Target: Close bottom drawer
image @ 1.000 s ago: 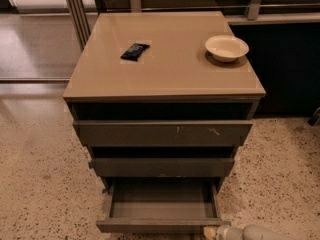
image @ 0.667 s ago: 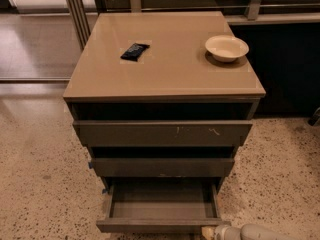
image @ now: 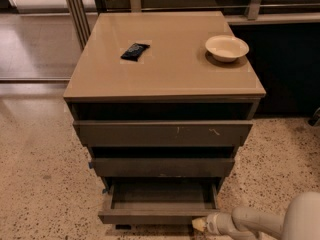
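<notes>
The bottom drawer (image: 155, 217) of the grey-brown cabinet stands pulled out, its shallow grey box (image: 162, 194) showing from above. Its plain flat front faces me at the bottom of the view. My gripper (image: 200, 225) is at the bottom right, its pale tip right at the right end of the drawer's front. The white arm (image: 280, 221) comes in from the lower right corner.
Above are the middle drawer (image: 162, 166) with a blue bit at its left end and the top drawer (image: 162, 133) with pale scratches. On the cabinet top (image: 165, 76) lie a dark packet (image: 135, 51) and a white bowl (image: 226, 47). Speckled floor (image: 35, 184) surrounds the cabinet.
</notes>
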Controlling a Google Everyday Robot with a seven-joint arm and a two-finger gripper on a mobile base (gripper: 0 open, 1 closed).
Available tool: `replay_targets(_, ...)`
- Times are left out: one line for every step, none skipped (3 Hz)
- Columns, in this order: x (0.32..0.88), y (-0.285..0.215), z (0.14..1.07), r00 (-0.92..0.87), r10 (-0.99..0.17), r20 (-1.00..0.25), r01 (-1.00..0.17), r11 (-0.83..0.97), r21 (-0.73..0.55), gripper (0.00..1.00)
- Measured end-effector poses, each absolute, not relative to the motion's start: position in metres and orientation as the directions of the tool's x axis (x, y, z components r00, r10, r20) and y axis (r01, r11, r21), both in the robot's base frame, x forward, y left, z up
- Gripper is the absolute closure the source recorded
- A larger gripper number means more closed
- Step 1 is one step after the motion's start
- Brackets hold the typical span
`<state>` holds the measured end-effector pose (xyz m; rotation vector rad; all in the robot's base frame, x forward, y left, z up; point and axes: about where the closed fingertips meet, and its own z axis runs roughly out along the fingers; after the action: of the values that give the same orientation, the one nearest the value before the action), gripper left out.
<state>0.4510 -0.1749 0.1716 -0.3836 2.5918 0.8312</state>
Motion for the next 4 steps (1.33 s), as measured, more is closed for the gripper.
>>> replay_targets(0.470, -0.155, 0.168, -0.860, -0.264, -0.437, -0.479, 0.712, 0.514, 1.00)
replay_targets(0.485, -0.145, 0.173, -0.824, -0.331, -0.459, -0.546, 0.676, 0.494, 1.00)
replay_targets(0.501, -0.144, 0.184, -0.790, -0.316, -0.525, -0.564, 0.710, 0.421, 1.00)
replay_targets(0.511, -0.145, 0.195, -0.760, -0.237, -0.605, -0.520, 0.780, 0.348, 1.00)
